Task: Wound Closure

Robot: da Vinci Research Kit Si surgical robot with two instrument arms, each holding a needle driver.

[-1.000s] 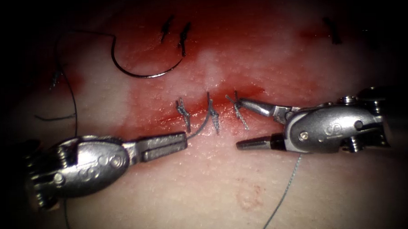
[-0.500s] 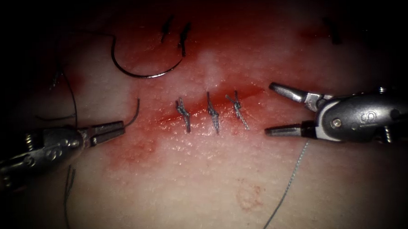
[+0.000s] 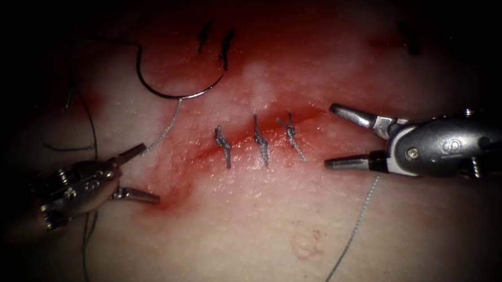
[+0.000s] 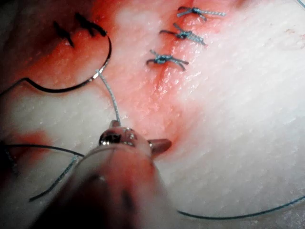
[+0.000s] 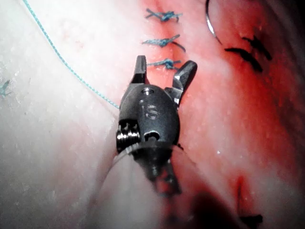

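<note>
Left tool [image 3: 142, 173]: we see its jaws spread apart, holding nothing, at the left end of the cut; the lower jaw tip rests on red-stained tissue.
Right tool [image 3: 333, 136]: we find its jaws wide open and empty, just to the right of the cut.
Needle [image 3: 169, 89]: it lies free on the tissue above and to the left of the cut, its curve resting flat, held by neither tool and not in the tissue.
Cut end of thread [image 3: 164, 126]: a short pale strand runs from near the needle's curve down to the left tool's upper jaw tip.
Stitches [image 3: 258, 138]: we count three knotted stitches across the cut [image 3: 206, 151].
Thread [image 3: 354, 232]: a pale strand trails over the tissue [image 3: 255, 237] below the right tool.
Red fluid [image 3: 270, 61]: it stains the tissue around the cut.
</note>
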